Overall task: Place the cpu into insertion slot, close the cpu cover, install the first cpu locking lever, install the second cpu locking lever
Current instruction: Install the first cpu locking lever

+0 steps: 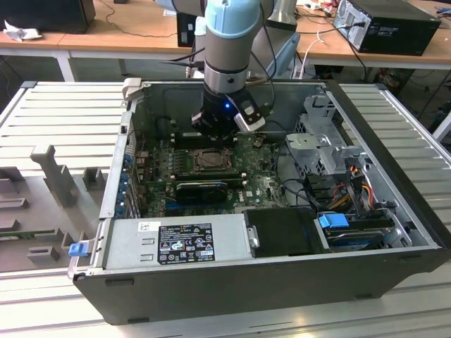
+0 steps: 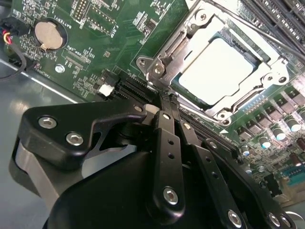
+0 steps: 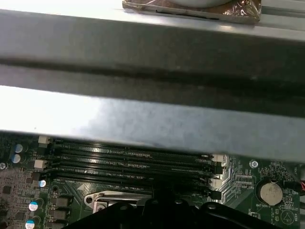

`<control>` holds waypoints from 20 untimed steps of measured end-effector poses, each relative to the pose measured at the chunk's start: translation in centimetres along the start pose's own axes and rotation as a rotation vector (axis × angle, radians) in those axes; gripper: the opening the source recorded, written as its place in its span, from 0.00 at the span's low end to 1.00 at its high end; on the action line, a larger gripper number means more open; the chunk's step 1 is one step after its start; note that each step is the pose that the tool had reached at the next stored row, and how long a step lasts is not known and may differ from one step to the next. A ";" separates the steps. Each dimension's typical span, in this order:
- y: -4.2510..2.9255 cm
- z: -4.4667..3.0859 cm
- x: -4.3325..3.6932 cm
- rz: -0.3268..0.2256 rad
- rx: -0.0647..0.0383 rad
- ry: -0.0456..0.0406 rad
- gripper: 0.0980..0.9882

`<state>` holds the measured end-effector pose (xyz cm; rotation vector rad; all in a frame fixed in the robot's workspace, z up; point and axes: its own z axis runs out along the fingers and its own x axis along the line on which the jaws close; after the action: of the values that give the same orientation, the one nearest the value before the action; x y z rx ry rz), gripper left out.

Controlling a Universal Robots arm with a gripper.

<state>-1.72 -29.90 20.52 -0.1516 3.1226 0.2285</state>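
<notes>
The end effector has its two black fingers pressed together, nothing between them, their tips resting at the edge of the insertion slot by the corner hinge of the cpu cover. The cpu already lies in the slot, its pale, matte metal top showing through the cover's large central cut-out, and the cover lies flat over it. A thin steel locking lever runs along the far side of the slot from the fingertips. I judge the work to be at the lever stage; doing it well means pushing squarely on the thin wire, not on the cover plate, so the tip does not slip onto the green circuit board. Beyond the slot run long black memory slots, ridged and glossy, and a round coin battery.
</notes>
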 end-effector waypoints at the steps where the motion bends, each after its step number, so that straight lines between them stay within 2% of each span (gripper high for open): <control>1: 0.00 0.03 0.00 0.000 0.004 0.0006 0.01; 4: -0.02 0.13 0.00 -0.001 0.022 0.0021 0.01; 7: -0.02 0.22 0.00 -0.001 0.029 0.0031 0.01; 13: 0.06 0.48 -0.01 -0.003 0.029 0.0033 0.01; 16: 0.16 0.59 -0.04 -0.005 0.020 0.0025 0.01; 20: 0.26 0.36 -0.07 -0.006 0.018 0.0019 0.01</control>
<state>-1.68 -29.59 20.20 -0.1615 3.1246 0.2007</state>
